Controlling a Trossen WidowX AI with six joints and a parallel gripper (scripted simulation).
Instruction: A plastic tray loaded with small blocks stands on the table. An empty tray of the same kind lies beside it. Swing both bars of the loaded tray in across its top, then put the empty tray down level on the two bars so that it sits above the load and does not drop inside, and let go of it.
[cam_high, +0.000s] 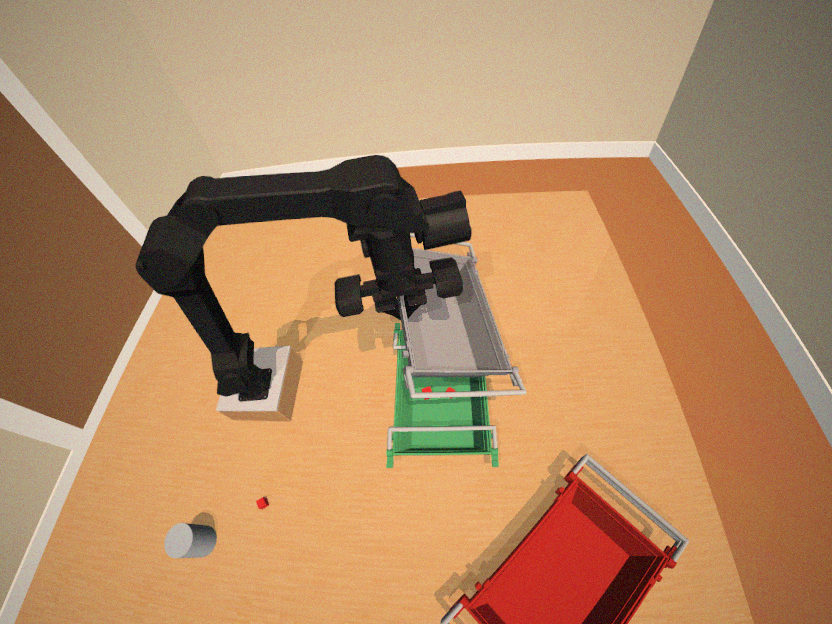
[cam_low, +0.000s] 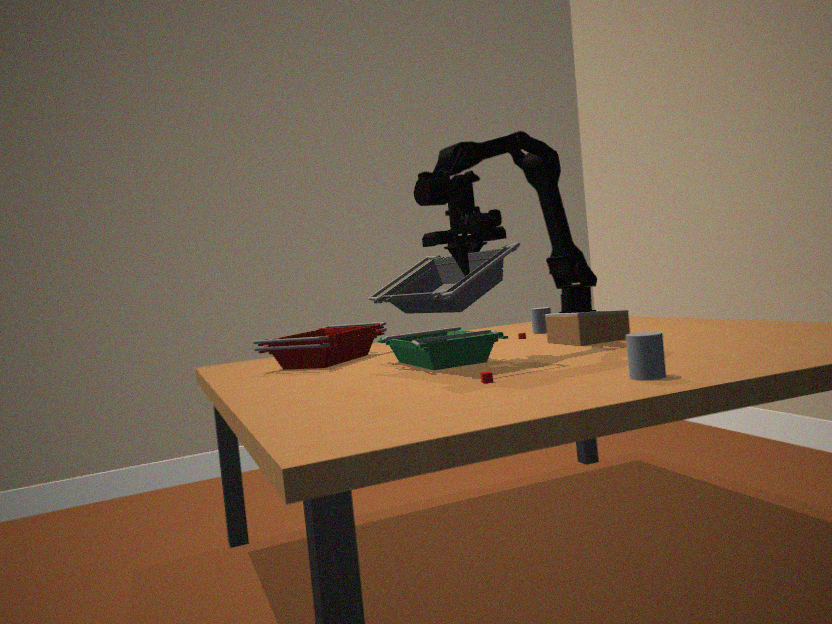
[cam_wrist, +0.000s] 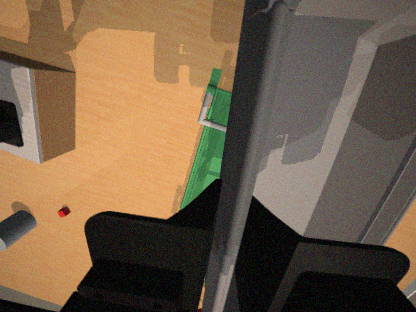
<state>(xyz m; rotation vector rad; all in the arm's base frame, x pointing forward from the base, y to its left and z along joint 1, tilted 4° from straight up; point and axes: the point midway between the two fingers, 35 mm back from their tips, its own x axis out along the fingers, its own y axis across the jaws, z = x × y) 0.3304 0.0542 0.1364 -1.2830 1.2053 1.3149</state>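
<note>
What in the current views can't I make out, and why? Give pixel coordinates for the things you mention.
- Far end of the green tray (cam_high: 443, 439) (cam_low: 446, 350) (cam_wrist: 200, 172), top view: the gray tray (cam_high: 446, 335) (cam_low: 480, 290) (cam_wrist: 330, 165) covers it, so its blocks can't be counted.
- Lower corner of the red tray (cam_high: 557, 564) (cam_low: 322, 349), top view: cut off by the bottom edge.
- Fingertips of the hand (cam_high: 405, 310) (cam_low: 465, 270) (cam_wrist: 225, 186), top view: hidden behind the hand's own body.

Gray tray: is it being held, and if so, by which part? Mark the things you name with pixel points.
Yes, the gray tray (cam_high: 443, 335) (cam_low: 480, 292) (cam_wrist: 295, 135) is held in the jaws by one long side's rim.
</note>
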